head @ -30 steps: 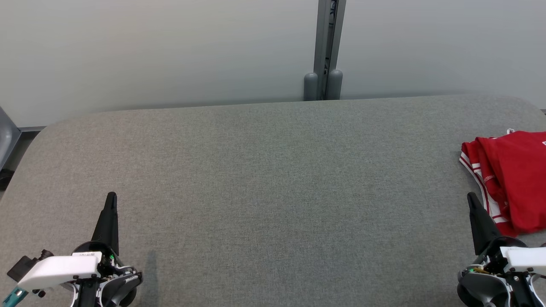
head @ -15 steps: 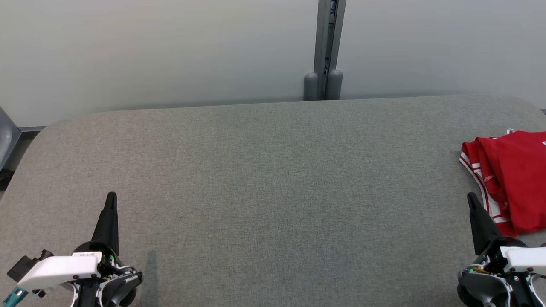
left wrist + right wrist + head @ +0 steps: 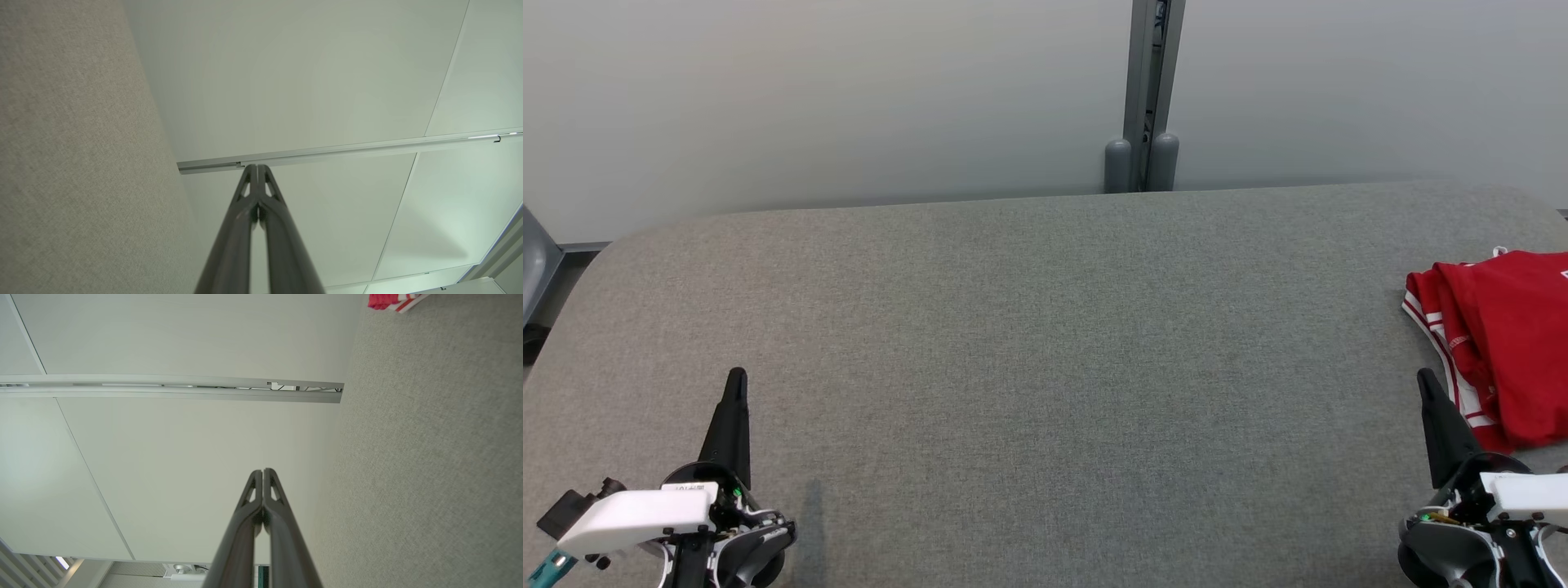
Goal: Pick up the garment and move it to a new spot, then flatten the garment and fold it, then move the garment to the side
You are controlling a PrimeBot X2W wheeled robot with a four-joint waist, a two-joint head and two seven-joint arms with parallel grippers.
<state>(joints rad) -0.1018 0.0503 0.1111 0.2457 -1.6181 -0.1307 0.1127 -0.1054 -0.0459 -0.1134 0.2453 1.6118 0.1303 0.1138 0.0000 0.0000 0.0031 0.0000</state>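
Note:
The garment (image 3: 1503, 343) is red with white stripes along its edge and lies folded at the table's far right, partly cut off by the head view's edge. A corner of the garment (image 3: 390, 301) shows at the top of the right wrist view. My right gripper (image 3: 1424, 377) is shut and empty, its tips just left of the garment's near corner and apart from it. My left gripper (image 3: 737, 376) is shut and empty at the lower left, far from the garment. Both wrist views show the fingertips pressed together: left gripper (image 3: 257, 166), right gripper (image 3: 262, 471).
The grey fabric-covered table (image 3: 1045, 327) spans the head view, with a rounded far edge. A pale partition wall with a grey upright post (image 3: 1147, 98) stands behind it. A grey object (image 3: 535, 269) sits off the table's left edge.

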